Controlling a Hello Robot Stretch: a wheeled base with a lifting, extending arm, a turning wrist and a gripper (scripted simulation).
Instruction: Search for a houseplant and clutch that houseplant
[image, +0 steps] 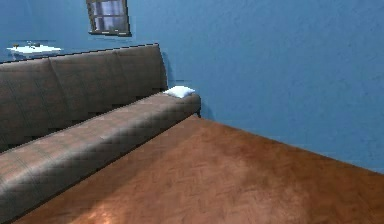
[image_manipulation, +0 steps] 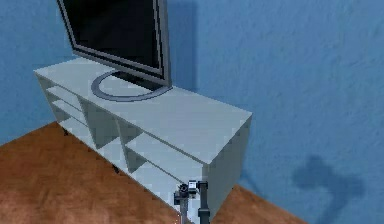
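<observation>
Search: not done.
Grab: not begun.
Gripper (image_manipulation: 186, 191): six o'clock, near white stand (image_manipulation: 190, 120); can't tell its grip.

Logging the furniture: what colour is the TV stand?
The TV stand is pale grey-white, best seen in the arm side view.

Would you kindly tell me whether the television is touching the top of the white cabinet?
Touching. The arm side view shows the round grey base of the television lying flat on the white cabinet, with no gap beneath it.
</observation>
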